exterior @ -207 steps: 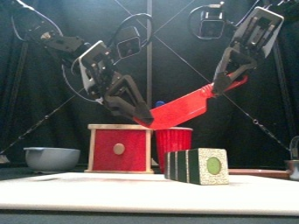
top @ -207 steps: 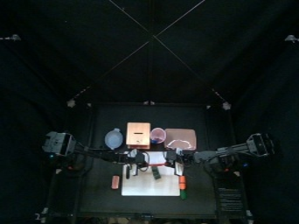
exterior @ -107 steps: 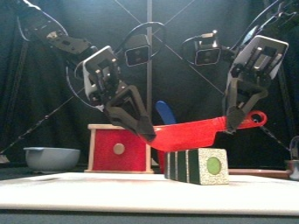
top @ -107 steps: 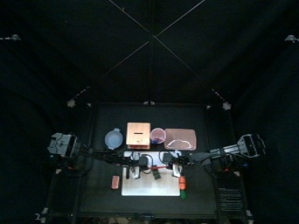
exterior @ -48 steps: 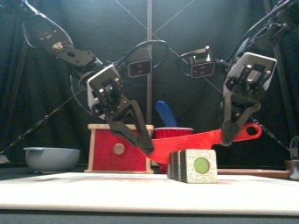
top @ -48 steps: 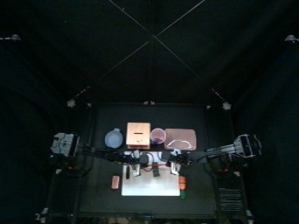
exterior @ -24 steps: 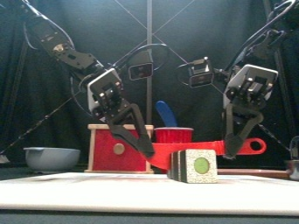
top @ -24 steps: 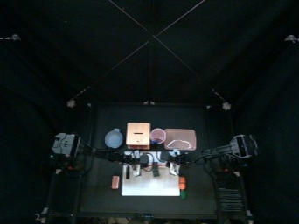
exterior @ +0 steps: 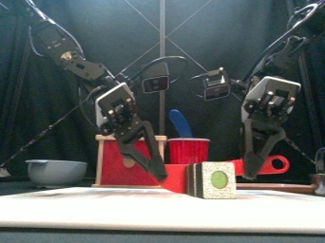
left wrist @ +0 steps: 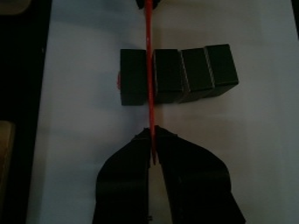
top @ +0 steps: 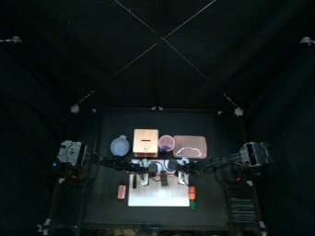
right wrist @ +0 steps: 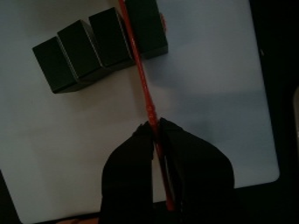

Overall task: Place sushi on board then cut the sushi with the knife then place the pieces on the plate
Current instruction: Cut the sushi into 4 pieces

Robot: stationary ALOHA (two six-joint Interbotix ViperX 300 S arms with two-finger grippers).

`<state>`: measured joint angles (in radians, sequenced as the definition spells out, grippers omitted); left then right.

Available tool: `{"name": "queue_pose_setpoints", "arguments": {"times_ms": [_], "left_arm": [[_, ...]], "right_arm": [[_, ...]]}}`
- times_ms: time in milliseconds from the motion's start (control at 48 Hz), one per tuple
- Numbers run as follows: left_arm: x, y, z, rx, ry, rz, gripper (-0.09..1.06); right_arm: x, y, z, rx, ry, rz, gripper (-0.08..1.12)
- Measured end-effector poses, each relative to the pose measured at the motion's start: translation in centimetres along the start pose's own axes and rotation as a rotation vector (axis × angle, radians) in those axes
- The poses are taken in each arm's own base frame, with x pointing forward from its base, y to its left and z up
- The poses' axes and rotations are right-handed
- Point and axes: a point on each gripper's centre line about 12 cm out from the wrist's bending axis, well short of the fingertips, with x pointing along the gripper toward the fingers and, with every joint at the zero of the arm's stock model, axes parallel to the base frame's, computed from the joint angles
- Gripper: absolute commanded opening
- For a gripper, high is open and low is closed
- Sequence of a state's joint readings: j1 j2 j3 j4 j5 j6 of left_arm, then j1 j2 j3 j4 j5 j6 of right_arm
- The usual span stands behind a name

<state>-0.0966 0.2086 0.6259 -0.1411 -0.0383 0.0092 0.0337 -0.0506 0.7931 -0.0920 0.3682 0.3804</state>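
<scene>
Over the last seconds the red knife (left wrist: pixel 149 87) had dropped onto the dark green sushi roll (left wrist: pixel 193 74) lying on the white cutting board (left wrist: pixel 82 131). The left gripper (left wrist: pixel 149 136) and right gripper (right wrist: pixel 156 129) each clamped one end. Another cut was likely beginning. No readable writing.

Black curtains (top: pixel 87 55) hang behind and beside a small black table (top: pixel 216 124).

The red knife (left wrist: pixel 149 79) has lowered onto the sushi roll (left wrist: pixel 193 72).
</scene>
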Motion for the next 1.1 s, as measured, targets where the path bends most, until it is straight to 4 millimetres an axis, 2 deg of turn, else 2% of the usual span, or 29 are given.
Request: {"name": "queue_pose_setpoints", "arguments": {"times_ms": [500,750,1104], "left_arm": [[0.0,2.0,0.6,0.015,-0.004,0.033,0.48],[0.0,2.1,0.6,0.023,-0.005,0.034,0.48],[-1.6,1.8,2.2,0.052,0.005,0.03,0.48]], "right_arm": [[0.0,-1.5,0.5,0.021,-0.004,-0.029,0.37],[-0.1,-1.7,0.7,0.024,-0.002,-0.033,0.37],[-2.8,-1.4,1.9,0.034,-0.042,-0.026,0.37]]}}
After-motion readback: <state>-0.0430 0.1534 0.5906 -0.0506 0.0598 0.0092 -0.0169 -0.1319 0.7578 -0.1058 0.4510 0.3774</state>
